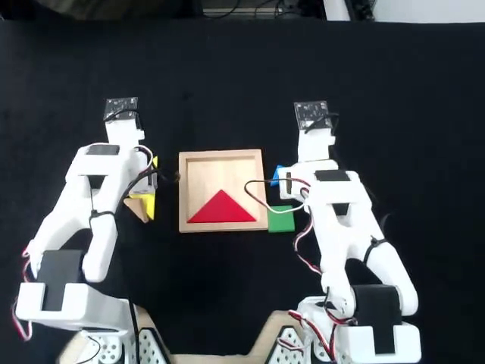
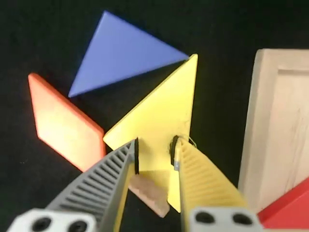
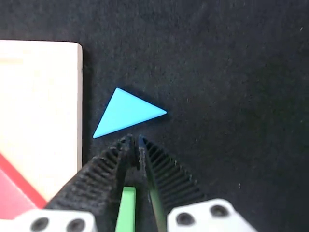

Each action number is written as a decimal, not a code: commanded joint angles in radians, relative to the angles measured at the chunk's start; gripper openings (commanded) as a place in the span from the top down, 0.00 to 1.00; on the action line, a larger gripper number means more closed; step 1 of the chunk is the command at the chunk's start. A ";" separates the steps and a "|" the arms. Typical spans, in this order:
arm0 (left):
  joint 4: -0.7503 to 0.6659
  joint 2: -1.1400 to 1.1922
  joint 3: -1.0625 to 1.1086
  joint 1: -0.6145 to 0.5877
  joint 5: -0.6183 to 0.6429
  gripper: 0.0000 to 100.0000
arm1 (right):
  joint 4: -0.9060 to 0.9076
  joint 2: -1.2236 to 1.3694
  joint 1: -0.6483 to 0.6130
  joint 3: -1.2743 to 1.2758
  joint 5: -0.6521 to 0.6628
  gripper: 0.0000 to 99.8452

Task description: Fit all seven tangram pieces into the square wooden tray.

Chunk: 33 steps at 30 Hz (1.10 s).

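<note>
Left fingers [image 2: 136, 155] sit part open over the middle of the yellow triangle [image 2: 159, 106], probably so it can go into the wooden tray [image 2: 270, 111] just beside them. Right fingers [image 3: 134, 145] pinch shut, empty, light-blue triangle [image 3: 126, 113] just beyond their tips.

Left tool [image 2: 154, 149] is part open over the yellow triangle [image 2: 161, 106]; right tool [image 3: 134, 143] has its fingers pressed together.

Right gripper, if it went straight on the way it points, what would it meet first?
Probably the light blue triangle, flat on the cloth just ahead of the right gripper; its height above is unclear.
</note>
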 commanded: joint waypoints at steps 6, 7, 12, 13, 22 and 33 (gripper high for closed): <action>0.011 -0.098 0.077 -0.127 -0.120 0.86 | -0.018 -0.036 0.012 -0.002 0.000 0.99; 0.011 -0.098 0.074 -0.125 -0.120 0.86 | -0.020 -0.036 0.012 -0.002 0.000 0.99; -0.029 -0.095 0.087 -0.051 -0.115 0.86 | -0.014 -0.036 0.012 -0.002 0.000 0.99; -0.041 -0.095 0.091 -0.031 -0.115 0.86 | -0.014 -0.036 0.014 -0.002 0.000 0.99; -0.048 0.029 -0.010 0.033 -0.071 0.86 | -0.012 -0.036 0.015 -0.002 0.000 0.99; 0.184 -0.104 -0.174 -0.022 -0.048 0.86 | -0.017 -0.036 0.015 -0.001 0.032 0.99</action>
